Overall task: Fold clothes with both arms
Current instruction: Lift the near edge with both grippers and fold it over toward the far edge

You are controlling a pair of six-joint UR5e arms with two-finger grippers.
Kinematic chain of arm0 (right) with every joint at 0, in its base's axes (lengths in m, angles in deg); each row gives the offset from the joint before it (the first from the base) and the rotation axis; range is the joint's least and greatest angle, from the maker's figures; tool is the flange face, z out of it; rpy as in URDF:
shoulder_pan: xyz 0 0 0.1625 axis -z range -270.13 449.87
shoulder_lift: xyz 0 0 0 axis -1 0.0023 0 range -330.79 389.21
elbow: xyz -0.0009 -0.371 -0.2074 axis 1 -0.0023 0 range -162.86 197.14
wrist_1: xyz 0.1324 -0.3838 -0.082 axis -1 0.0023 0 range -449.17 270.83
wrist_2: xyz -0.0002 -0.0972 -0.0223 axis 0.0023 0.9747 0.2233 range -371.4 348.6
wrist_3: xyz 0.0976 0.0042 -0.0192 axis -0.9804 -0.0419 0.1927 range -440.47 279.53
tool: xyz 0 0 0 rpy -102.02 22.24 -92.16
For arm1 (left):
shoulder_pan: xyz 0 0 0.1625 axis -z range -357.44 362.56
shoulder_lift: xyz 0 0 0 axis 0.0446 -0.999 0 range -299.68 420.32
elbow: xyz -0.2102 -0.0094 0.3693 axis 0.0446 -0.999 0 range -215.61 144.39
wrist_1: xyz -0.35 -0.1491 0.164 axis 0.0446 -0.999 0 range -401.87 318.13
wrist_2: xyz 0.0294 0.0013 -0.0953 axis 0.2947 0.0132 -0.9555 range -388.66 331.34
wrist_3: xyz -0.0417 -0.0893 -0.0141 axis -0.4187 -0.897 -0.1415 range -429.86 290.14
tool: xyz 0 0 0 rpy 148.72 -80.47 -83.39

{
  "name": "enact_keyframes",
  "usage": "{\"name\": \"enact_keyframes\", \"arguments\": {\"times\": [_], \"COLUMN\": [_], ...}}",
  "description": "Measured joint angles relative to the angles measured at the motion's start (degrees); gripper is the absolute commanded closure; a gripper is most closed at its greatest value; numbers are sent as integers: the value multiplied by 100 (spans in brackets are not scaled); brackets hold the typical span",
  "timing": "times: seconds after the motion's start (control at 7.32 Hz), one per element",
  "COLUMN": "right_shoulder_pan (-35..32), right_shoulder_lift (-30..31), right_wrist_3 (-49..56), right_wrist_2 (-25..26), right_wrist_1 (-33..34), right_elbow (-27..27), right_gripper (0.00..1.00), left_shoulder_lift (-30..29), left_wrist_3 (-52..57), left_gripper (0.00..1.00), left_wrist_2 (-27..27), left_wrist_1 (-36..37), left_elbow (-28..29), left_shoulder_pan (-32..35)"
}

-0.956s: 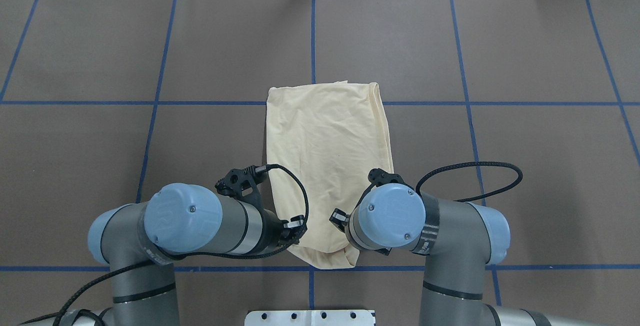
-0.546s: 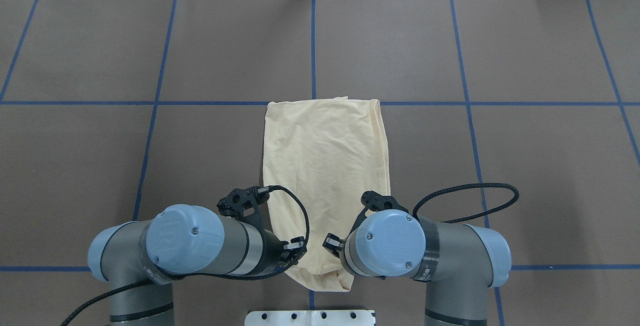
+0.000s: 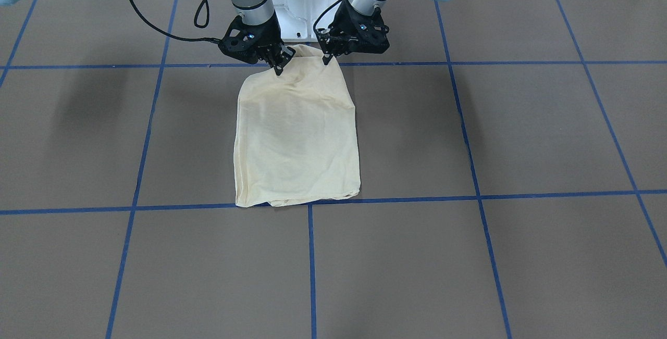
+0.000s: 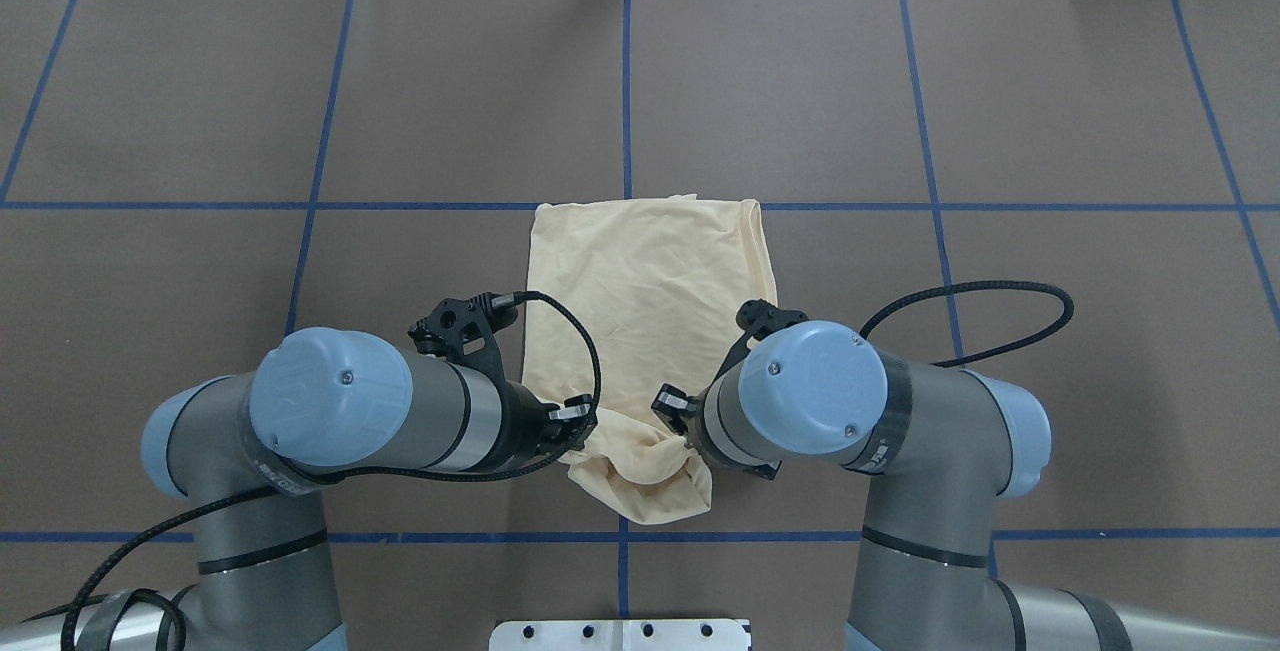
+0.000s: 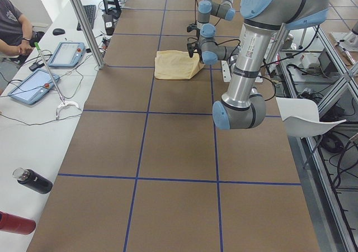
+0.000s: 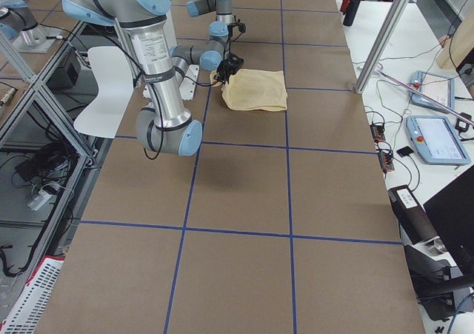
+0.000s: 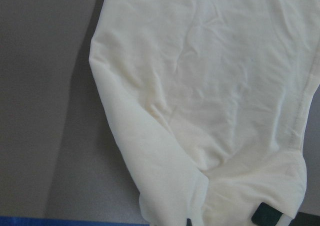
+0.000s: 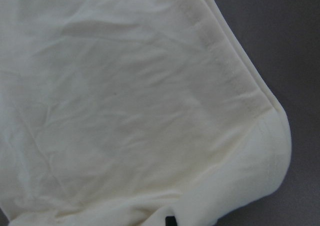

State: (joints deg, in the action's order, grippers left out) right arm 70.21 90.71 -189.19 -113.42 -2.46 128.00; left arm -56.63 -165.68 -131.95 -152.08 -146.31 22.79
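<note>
Shirt (image 4: 650, 271) lies on surface (image 4: 200, 281), long axis running straight away from left pincer (image 3: 326, 59) and right pincer (image 3: 279, 65). Each clamps a lifted near corner, equally close; the rest lies flat beyond.

A brown bench (image 4: 800, 81) gridded with blue tape lines (image 4: 627, 81) runs beside a white side desk (image 5: 22, 140) holding control tablets (image 5: 31, 87). White panels of the robot's stand are nearby.
</note>
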Motion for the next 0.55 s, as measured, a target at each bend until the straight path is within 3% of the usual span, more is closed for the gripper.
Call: {"name": "enact_keyframes", "arguments": {"times": [0.27,0.55], "right_shoulder_pan": [-444,-751], "right_shoulder_lift": [-201,-599], "right_wrist_3": [110,193], "right_wrist_2": [-31,-30], "right_wrist_1": [-125,-149], "right_elbow": [-141,-711], "right_gripper": [100,100], "left_shoulder_lift": [-250,-692], "left_wrist_3": [146,395], "left_gripper": [100,100], "left_wrist_2": [-8,-13], "left_wrist_1": [-56,-328], "left_elbow": [239,967], "left_shoulder_pan": [496,990]}}
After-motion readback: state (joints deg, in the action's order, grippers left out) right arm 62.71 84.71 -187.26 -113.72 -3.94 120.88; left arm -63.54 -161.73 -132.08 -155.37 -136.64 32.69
